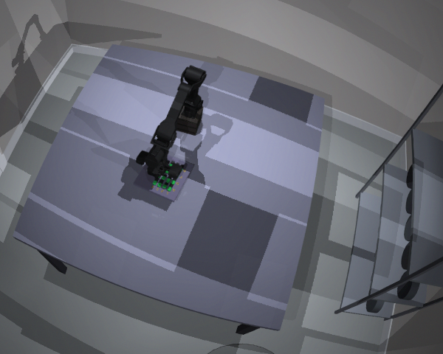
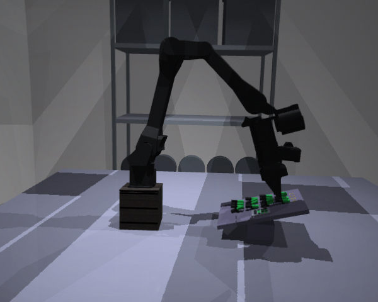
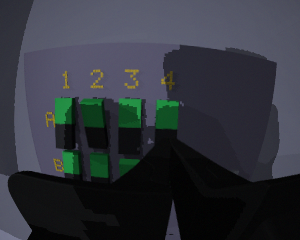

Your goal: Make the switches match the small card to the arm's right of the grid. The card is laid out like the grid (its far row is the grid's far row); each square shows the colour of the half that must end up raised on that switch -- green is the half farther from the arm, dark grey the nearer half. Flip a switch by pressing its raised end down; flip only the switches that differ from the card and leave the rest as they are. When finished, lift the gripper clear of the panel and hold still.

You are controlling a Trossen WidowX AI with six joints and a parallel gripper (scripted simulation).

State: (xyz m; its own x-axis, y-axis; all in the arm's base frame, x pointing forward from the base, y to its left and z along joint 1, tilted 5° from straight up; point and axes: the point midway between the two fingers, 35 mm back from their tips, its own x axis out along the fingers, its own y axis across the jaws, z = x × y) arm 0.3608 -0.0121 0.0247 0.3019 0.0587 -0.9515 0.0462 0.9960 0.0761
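- Your claw has its fingers pressed together with nothing between them, tip down on the far end of the switch grid.
- In the wrist view, the switches fan out from about 8 to 12 o'clock of the claw tip, with the column 4 switch right above it.
- The panel sits tilted on the bench, well out in front of the arm's base.
- The little card is too small to read.
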